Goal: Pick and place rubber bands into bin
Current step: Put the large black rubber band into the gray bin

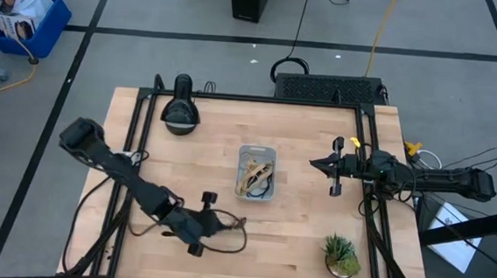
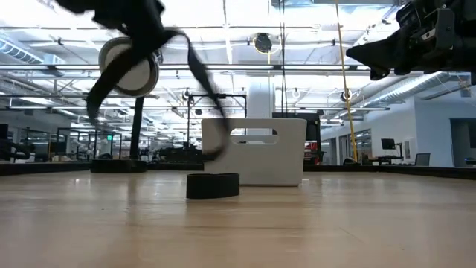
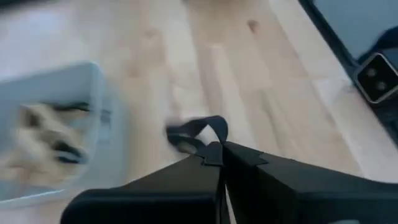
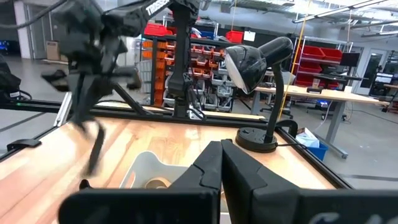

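The pale blue-grey bin (image 1: 257, 151) stands at the table's middle with tan and dark rubber bands (image 1: 255, 174) inside; it also shows in the left wrist view (image 3: 56, 81) and the low view (image 2: 286, 160). My left gripper (image 1: 221, 226) is near the front of the table, left of and nearer than the bin, shut on a black rubber band (image 1: 240, 241). My right gripper (image 1: 314, 163) is shut and empty, raised to the right of the bin. My left gripper pinches the black rubber band between its two fingertips (image 3: 214, 154) at one end of the loop (image 3: 208, 134). The rest of the loop (image 2: 195, 71) hangs slack below the fingers. Its lower end (image 2: 213, 185) hangs above the table.
A black desk lamp (image 1: 180, 113) stands at the far left of the table. A small potted plant (image 1: 342, 256) stands at the near right. Bare wood lies between the bin and the plant. A dark-blue crate (image 1: 24, 20) sits on the floor beyond the table.
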Motion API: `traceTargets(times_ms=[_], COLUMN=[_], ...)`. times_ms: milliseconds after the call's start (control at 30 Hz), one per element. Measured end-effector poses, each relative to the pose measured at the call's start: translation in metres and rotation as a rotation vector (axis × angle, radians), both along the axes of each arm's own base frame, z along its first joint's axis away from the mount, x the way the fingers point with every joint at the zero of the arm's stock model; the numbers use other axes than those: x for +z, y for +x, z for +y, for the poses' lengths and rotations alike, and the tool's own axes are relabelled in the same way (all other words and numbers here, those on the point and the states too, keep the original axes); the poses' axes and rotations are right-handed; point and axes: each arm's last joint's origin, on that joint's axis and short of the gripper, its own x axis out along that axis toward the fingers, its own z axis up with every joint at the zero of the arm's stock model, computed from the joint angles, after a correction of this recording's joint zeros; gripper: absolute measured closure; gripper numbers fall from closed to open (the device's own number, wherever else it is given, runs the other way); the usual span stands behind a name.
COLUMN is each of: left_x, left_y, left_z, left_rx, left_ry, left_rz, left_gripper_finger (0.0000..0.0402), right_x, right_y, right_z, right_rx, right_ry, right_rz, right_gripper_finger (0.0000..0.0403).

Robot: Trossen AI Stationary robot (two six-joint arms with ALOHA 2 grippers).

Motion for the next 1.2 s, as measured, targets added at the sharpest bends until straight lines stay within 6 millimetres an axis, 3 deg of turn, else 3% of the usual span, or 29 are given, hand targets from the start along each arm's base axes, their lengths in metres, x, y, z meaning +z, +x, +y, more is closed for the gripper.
traceTargets(times_ms=[200, 367, 867, 967, 1200], left_x=[0.028, 0.027, -0.037, -0.049, -0.057], left_y=[-0.026, -0.054, -0.135, -0.143, -0.142], left_z=[0.011, 0.027, 0.093, 0.103, 0.117], left_rx=[0.058, 0.126, 0.226, 0.256, 0.347], left_ry=[0.088, 0.108, -0.010, -0.020, -0.034], left_rz=[-0.109, -0.202, -0.577, -0.591, -0.588], left_gripper_finger=[0.0398, 0.0399, 0.0400, 0.0401, 0.0401], right_x=[0.000, -0.001, -0.004, -0.004, -0.004], right_y=[0.000, 0.000, 0.000, 0.000, 0.000], right_z=[0.000, 0.000, 0.000, 0.000, 0.000], right_rx=[0.000, 0.000, -0.001, -0.002, -0.001], right_ry=[0.000, 0.001, -0.013, -0.015, -0.015], right_rz=[0.001, 0.008, 0.044, 0.038, 0.038], right_gripper_finger=[0.0403, 0.0403, 0.0403, 0.0403, 0.0403])
